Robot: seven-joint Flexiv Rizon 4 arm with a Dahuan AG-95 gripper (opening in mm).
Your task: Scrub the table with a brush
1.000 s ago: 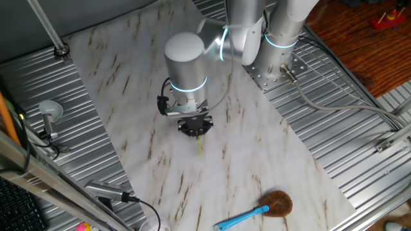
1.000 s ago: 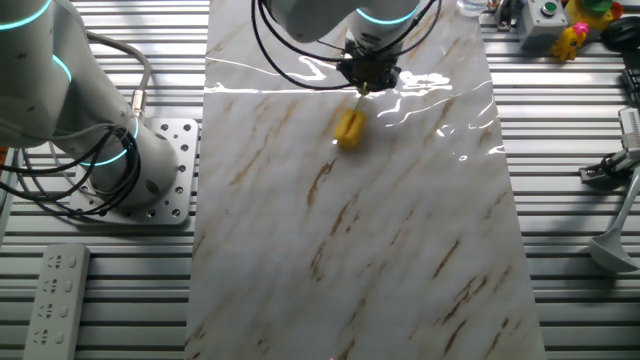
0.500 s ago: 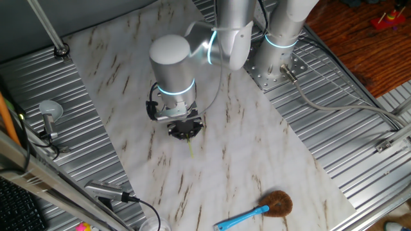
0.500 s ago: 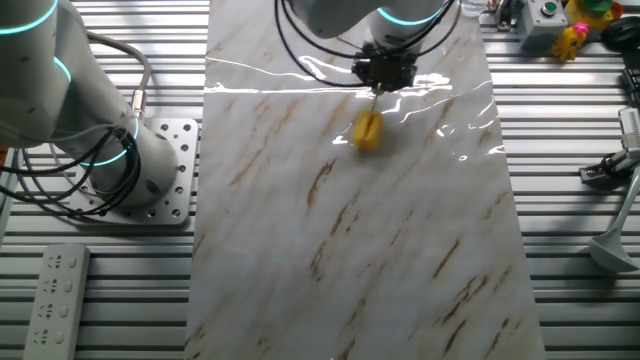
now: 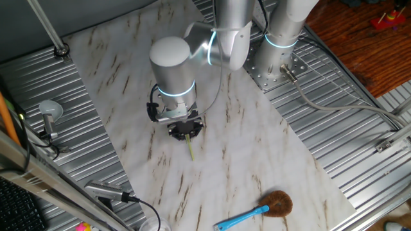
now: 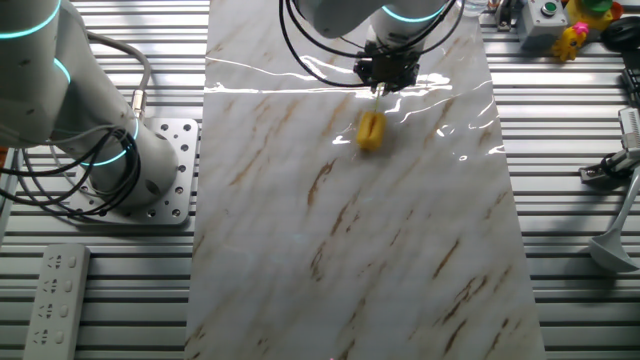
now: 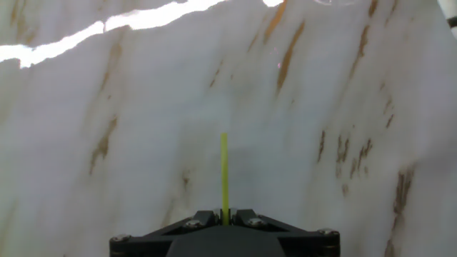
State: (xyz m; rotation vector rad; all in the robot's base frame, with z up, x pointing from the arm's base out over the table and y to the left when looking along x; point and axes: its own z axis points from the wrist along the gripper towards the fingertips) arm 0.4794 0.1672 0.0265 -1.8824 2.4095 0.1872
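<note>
My gripper [image 5: 185,130] is shut on the thin yellow-green handle [image 5: 190,149] of the brush and holds it low over the white marble-patterned table [image 5: 250,154]. In the other fixed view the gripper [image 6: 385,78] is near the table's far end, and the brush's yellow bristle head [image 6: 371,130] rests on or just above the table [image 6: 350,260]. In the hand view the handle [image 7: 224,171] runs straight out from between the shut fingers [image 7: 246,216] over the table [image 7: 107,107]. The head does not show clearly there.
A blue-handled brush with round brown bristles [image 5: 275,203] lies at the table's near corner. The arm's base [image 5: 277,61] stands beside the sheet. A second arm [image 6: 90,110] and a remote [image 6: 58,298] are on the ribbed metal. Tools [image 6: 612,168] lie at the right.
Over the last second the gripper and brush slid sideways across the table, leftward in one fixed view and rightward in the other. In the last half second they barely moved.
</note>
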